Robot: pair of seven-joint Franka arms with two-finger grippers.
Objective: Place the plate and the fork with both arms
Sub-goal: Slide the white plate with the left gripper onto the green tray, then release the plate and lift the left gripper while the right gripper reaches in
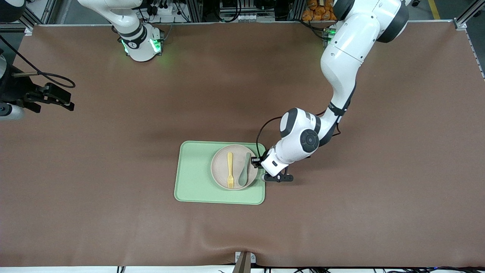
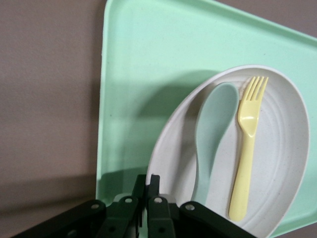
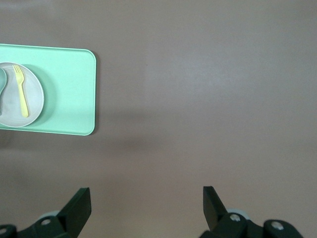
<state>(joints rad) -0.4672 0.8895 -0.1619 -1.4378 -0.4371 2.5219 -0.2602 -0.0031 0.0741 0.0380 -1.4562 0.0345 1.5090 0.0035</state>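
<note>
One green tray (image 1: 197, 182) lies on the brown table (image 1: 113, 220). The plate (image 1: 218, 167) sits on the tray, toward the left arm's end. The fork (image 1: 230, 170) and a spoon (image 1: 244, 170) lie side by side on the plate. The left end effector (image 2: 147, 191) is clenched tight at the plate's edge. The right end effector (image 3: 147, 206) waits with its fingers spread wide, over bare table.

You have one rectangular light-green plastic tray (image 1: 193, 178) on the brown table. You have one round pale beige speckled plate (image 1: 219, 167) on it. On the plate you can count one small pale-yellow plastic fork (image 1: 230, 169) and one grey-green plastic spoon (image 1: 244, 171). You also see two white jointed robot arms, each with one black two-finger gripper: the left gripper (image 2: 147, 184) and the right gripper (image 3: 147, 206).
</note>
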